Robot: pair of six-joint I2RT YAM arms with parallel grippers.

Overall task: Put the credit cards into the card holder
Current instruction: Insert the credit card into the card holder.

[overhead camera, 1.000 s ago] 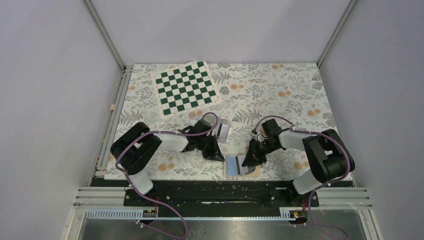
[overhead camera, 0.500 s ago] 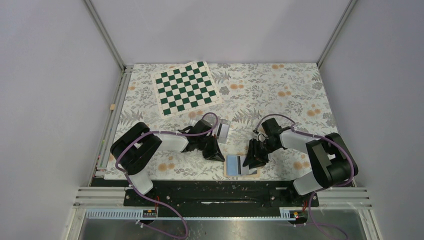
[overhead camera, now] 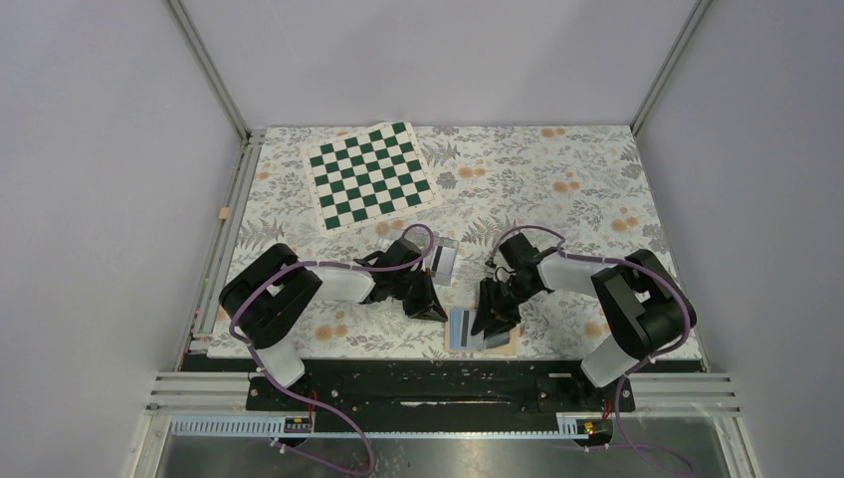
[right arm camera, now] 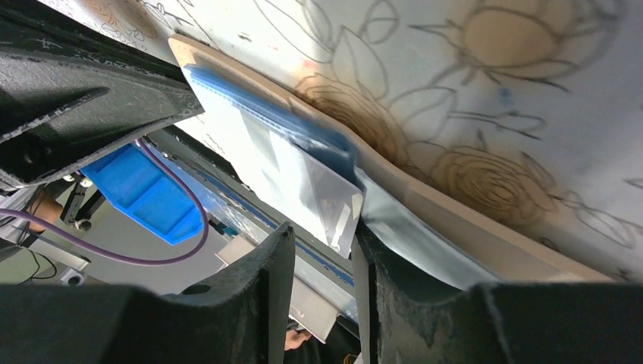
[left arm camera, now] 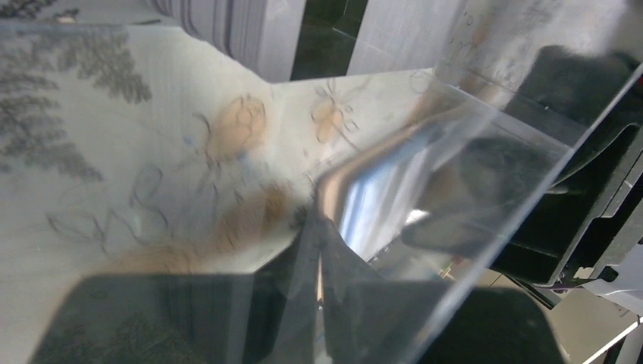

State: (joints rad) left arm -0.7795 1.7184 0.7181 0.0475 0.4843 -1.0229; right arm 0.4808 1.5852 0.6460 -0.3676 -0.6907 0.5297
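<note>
**Visitor:** What is on the desk (overhead camera: 557, 179)?

**Onlooker:** A flower-patterned cover spreads over the whole top. Towards the far left lies a green and white chessboard mat (overhead camera: 370, 174), turned a little askew. Two black and white robot arms reach in from the near edge.

**Visitor:** Where is the card holder?

**Onlooker:** The card holder (overhead camera: 501, 344) lies opened flat at the near edge, roughly midway between the two arm bases. Its light-blue inside faces up and its tan outside shows as a rim.

**Visitor:** And the credit cards?

**Onlooker:** I can make out two credit cards, one in a clear plastic box and one in the holder, pale and glossy. One end of the latter is tucked under a darker blue pocket edge inside the holder. The rest sticks out of that pocket.

**Visitor:** What is the right gripper doing?

**Onlooker:** The right gripper (right arm camera: 322, 227) is lowered right over the holder with its jaws parted. The card's free corner sits in the gap between the two black fingers. They look released, not squeezing it.

**Visitor:** And the left one?

**Onlooker:** The left gripper (overhead camera: 431, 309) is clenched shut, low over the desk, just left of the holder and right at its edge. A clear plastic box (overhead camera: 445, 257) sits beside that arm's wrist. Clear plastic fills most of the left wrist view. I cannot tell whether the fingers pinch it.
</note>
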